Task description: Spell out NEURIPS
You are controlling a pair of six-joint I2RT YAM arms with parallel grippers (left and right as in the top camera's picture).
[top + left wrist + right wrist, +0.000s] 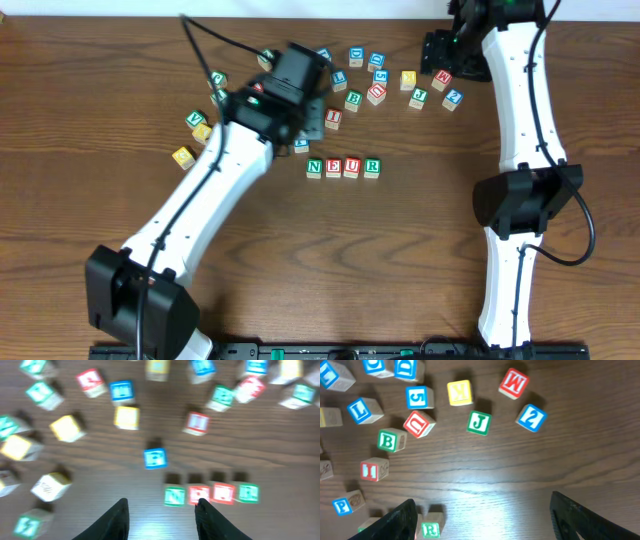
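Left hand (162, 510) is hovering part open, empty, near the row of four wooden letter cubes (211, 494); right hand (482, 502) is gaping wide.

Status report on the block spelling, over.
Left claw part open, empty. Right claw open, empty, off to the side. Row reads NEUR; I, P, S not yet placed. Red I block loose, nothing against it.

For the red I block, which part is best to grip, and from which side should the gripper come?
Come straight down from above and clamp two opposite side faces of the red I block. It is a cube lying flat with gaps all round, so those faces look free; the green B block stands apart.
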